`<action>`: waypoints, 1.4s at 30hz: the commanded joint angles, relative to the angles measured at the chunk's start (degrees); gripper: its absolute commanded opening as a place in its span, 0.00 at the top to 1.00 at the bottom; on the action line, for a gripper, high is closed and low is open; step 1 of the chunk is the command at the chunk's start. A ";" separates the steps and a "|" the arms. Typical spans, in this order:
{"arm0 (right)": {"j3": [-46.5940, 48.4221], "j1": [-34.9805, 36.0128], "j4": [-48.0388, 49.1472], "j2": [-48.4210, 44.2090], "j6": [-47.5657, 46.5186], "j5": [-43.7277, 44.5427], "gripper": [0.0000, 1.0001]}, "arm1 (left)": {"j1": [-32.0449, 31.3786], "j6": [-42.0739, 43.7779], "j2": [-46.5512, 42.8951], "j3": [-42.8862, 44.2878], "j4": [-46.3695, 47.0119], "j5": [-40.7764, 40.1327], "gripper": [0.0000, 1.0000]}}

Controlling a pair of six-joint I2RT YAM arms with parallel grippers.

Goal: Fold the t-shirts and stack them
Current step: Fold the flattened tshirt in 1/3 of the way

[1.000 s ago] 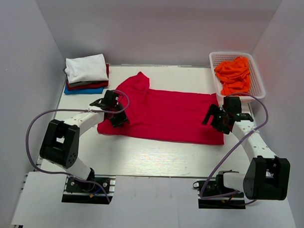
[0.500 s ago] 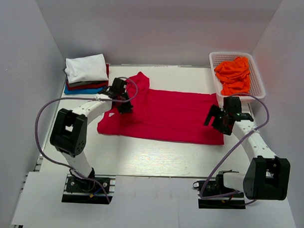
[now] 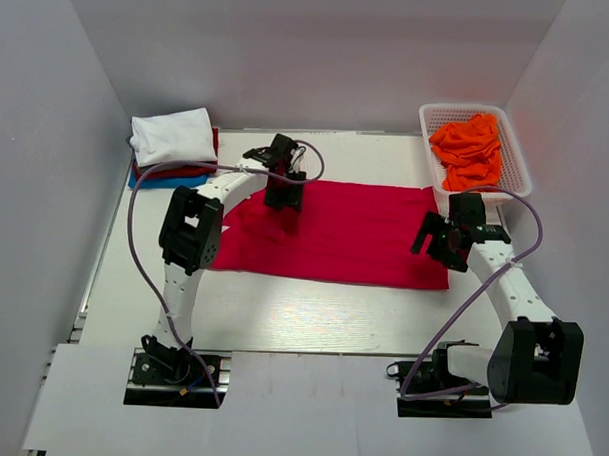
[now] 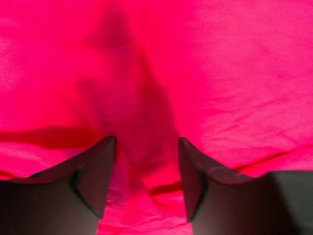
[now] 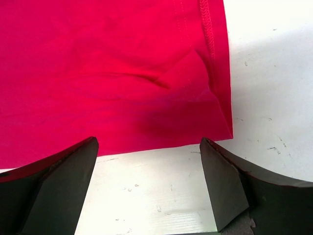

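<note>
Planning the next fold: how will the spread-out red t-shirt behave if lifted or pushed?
Likely floppy: the red t-shirt lies flat, with soft creases near its hem. Probably light, since the stitched edge looks thin. Pushed, it would likely bunch rather than slide whole.

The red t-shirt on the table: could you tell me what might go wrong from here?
1. The left hand stands open astride a raised ridge of the red t-shirt; closing there could bunch the cloth and skew the fold.
2. The right hand hovers open over the hem corner, which is puckered; a grasp there might fold the wrinkle in.
</note>
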 commanded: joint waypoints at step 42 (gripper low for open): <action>0.44 -0.19 -2.12 -3.66 -1.99 -2.21 0.10 | 8.73 -30.51 -18.07 -21.54 0.99 -8.89 0.39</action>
